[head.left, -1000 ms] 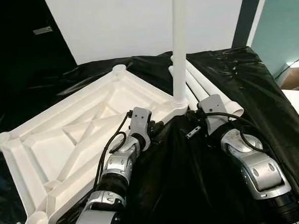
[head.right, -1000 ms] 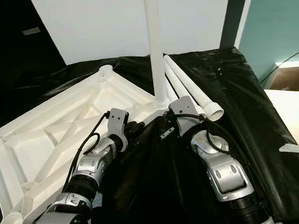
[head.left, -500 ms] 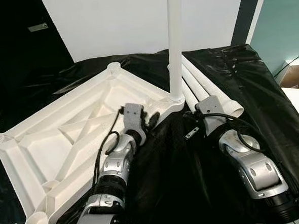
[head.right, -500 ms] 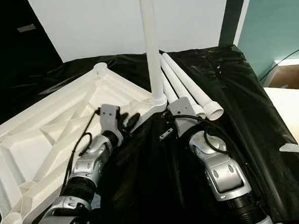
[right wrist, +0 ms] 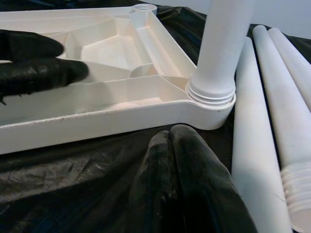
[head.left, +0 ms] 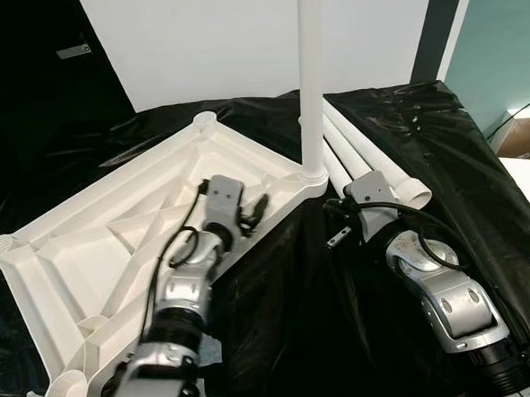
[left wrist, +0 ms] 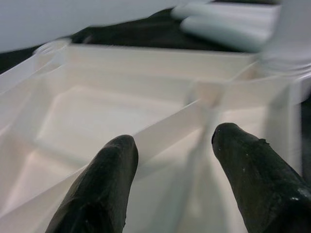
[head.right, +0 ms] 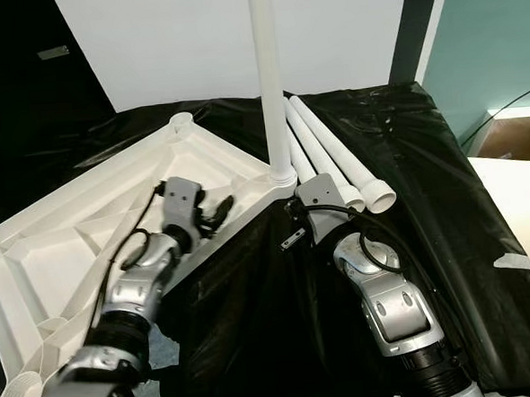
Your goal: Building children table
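While the white table top (head.left: pixel 115 244) lies upside down on the black plastic sheet (head.left: pixel 442 143), it takes up the left and middle of the head views, ribs facing up. Its lower left corner socket (head.left: pixel 66 395) sits near the frame's bottom edge. The left gripper (left wrist: pixel 170 145) hovers over the ribs near the middle, fingers (left wrist: pixel 104 174) spread wide with one rib between them; that wrist view is blurry. One white leg (head.left: pixel 310 79) stands upright in the corner socket at centre, its top cut off by the frame. The right gripper (right wrist: pixel 172 145) hovers over the sheet just beside that corner, fingers pressed together, holding nothing. Three loose legs (head.left: pixel 371 160) lie to the right, side by side.
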`<state>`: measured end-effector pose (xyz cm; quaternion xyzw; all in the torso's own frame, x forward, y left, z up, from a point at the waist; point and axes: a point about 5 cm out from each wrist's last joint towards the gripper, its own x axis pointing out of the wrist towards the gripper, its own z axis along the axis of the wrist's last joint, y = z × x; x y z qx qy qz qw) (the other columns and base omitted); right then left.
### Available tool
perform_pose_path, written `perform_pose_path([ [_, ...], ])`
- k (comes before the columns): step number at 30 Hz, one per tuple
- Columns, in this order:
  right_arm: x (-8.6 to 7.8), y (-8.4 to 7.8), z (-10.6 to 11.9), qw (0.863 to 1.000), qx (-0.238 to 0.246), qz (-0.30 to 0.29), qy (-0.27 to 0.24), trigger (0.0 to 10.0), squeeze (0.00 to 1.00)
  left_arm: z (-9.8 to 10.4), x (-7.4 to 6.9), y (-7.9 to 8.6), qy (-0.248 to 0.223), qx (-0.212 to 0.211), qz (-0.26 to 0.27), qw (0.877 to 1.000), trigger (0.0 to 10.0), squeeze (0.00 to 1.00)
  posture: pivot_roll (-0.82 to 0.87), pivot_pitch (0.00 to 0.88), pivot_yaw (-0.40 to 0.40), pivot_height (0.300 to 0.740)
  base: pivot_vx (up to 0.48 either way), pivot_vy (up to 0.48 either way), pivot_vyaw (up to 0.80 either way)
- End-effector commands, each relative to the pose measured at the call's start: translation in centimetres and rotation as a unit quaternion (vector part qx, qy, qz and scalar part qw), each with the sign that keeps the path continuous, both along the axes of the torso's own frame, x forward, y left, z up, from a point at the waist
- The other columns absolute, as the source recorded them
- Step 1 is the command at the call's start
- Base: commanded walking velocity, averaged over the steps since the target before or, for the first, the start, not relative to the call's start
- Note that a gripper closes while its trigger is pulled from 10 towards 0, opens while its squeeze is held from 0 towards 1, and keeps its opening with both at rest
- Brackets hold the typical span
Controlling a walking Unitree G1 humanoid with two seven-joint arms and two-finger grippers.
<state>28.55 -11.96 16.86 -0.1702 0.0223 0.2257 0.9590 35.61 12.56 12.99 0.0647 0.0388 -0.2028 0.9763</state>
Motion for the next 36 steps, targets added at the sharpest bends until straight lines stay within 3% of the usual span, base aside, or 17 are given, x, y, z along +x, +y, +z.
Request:
perform_pose_path([
  [1,0.0,0.5,-0.2,1.000,0.002,0.008,0.002,10.0,0.00,-0.3,0.4,1.7,0.005,0.024,0.091,0.996,10.0,0.00,-0.01,0.000,0.081,0.740,0.000,0.000,0.00],
  [5,0.0,0.5,-0.2,1.000,0.003,0.009,0.001,10.0,0.00,0.0,0.7,3.0,0.013,0.060,0.110,0.992,10.0,0.00,-0.01,0.000,0.082,0.740,0.000,0.000,0.00],
  [9,0.0,0.5,-0.2,1.000,0.004,0.009,0.001,10.0,0.00,-0.1,0.7,3.2,0.030,0.067,0.096,0.993,10.0,0.00,-0.01,0.000,0.082,0.740,0.000,0.000,0.00],
  [10,0.1,0.5,-0.2,1.000,0.004,0.008,0.001,10.0,0.00,-0.2,0.4,3.0,0.052,0.055,0.066,0.995,10.0,0.00,-0.01,0.000,0.083,0.740,0.000,0.000,0.00],
  [11,0.1,0.5,-0.2,1.000,0.004,0.007,0.001,10.0,0.00,-0.2,0.0,2.3,0.075,0.017,0.019,0.997,10.0,0.00,-0.01,0.000,0.084,0.740,0.000,0.000,0.00],
  [12,0.1,0.5,-0.2,1.000,0.004,0.007,0.001,10.0,0.00,-0.2,0.0,2.3,0.075,0.017,0.019,0.997,10.0,0.00,-0.01,0.000,0.084,0.740,0.000,0.000,0.00],
  [14,0.1,0.4,-0.3,1.000,0.004,0.005,0.002,10.0,0.00,0.3,-0.7,1.1,0.096,-0.040,-0.051,0.993,10.0,0.00,-0.01,0.000,0.083,0.740,0.000,0.000,0.00],
  [15,0.1,0.4,-0.3,1.000,0.004,0.005,0.002,10.0,0.00,0.3,-0.7,1.1,0.096,-0.040,-0.051,0.993,10.0,0.00,-0.01,0.000,0.083,0.740,0.000,0.000,0.00],
  [17,0.1,0.4,-0.4,1.000,0.004,0.003,0.003,10.0,0.00,0.8,-1.2,0.4,0.103,-0.067,-0.108,0.987,10.0,0.00,-0.01,0.000,0.082,0.740,0.000,0.000,0.00],
  [22,0.2,0.5,-0.5,1.000,0.003,0.003,0.003,10.0,0.00,1.3,-1.8,0.1,0.113,-0.073,-0.159,0.978,10.0,0.00,-0.01,0.000,0.081,0.740,0.000,0.000,0.00],
  [27,0.2,0.6,-0.5,1.000,0.003,0.004,0.003,10.0,0.00,0.7,-2.0,0.4,0.125,-0.042,-0.163,0.978,10.0,0.00,-0.01,0.000,0.081,0.740,0.000,0.000,0.00],
  [31,0.2,0.6,-0.4,1.000,0.004,0.005,0.000,10.0,0.00,-1.7,-1.6,1.8,0.171,0.064,-0.103,0.978,10.0,0.00,-0.01,0.000,0.081,0.740,0.000,0.000,0.00],
  [35,0.2,0.6,-0.3,1.000,0.004,0.004,-0.001,10.0,0.00,-2.1,-1.6,2.0,0.181,0.092,-0.091,0.975,10.0,0.00,-0.01,0.000,0.082,0.740,0.000,0.000,0.00],
  [36,0.2,0.6,-0.3,1.000,0.004,0.004,-0.002,10.0,0.00,-2.5,-1.6,2.1,0.192,0.116,-0.086,0.971,10.0,0.00,-0.01,0.000,0.083,0.740,0.000,0.000,0.00],
])
